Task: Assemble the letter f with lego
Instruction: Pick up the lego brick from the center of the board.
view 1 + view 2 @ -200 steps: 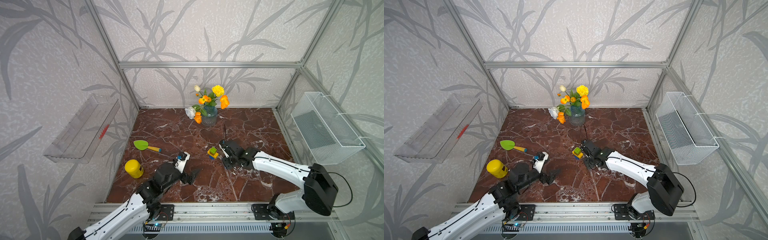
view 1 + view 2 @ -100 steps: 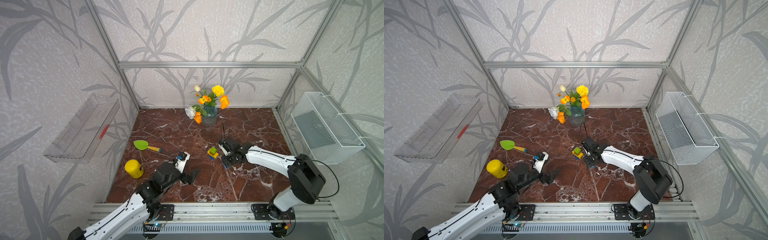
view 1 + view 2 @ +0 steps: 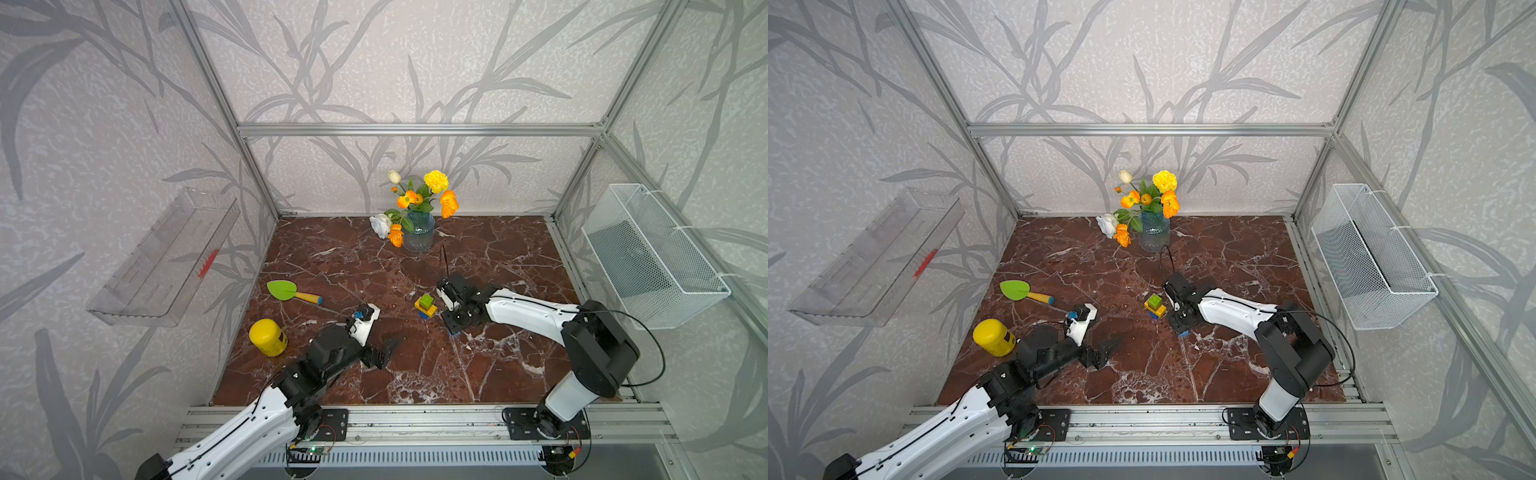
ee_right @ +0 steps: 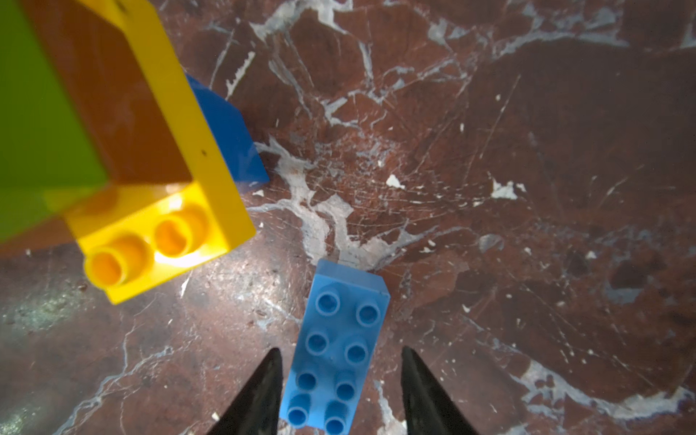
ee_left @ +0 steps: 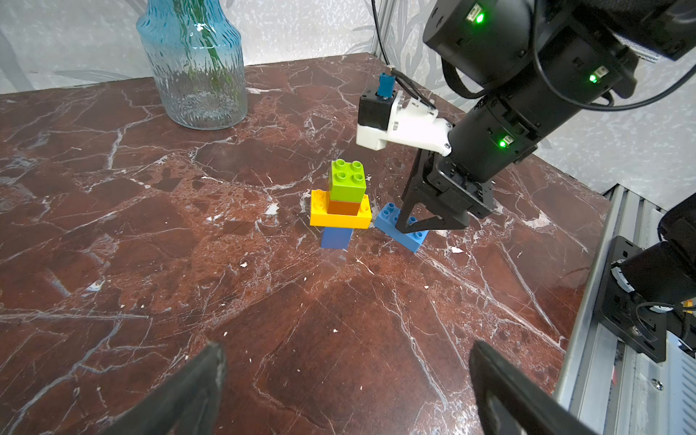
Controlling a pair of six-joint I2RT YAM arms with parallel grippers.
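A lego stack (image 3: 425, 305) stands mid-table: lime green brick (image 5: 347, 180) on orange (image 5: 342, 207), on a long yellow brick (image 5: 320, 214), on a short blue foot (image 5: 336, 238). No blue top bar is on it, so the letter f is partly built. A long blue brick (image 4: 346, 309) lies flat, studs up, just right of the stack (image 5: 391, 220). My right gripper (image 4: 342, 350) points down over it, open, one finger on each side, gaps showing. My left gripper (image 5: 346, 346) hovers open over bare marble near the front left (image 3: 384, 353).
A blue glass vase of flowers (image 3: 419, 232) stands at the back centre. A green toy shovel (image 3: 286, 291) and a yellow jar (image 3: 268, 337) lie at the left. A wire basket (image 3: 652, 257) hangs on the right wall, a clear shelf (image 3: 166, 257) on the left.
The right arm's elbow has swung in toward the middle while its gripper stayed beside the stack, and its jaws have widened. The left arm has not moved.
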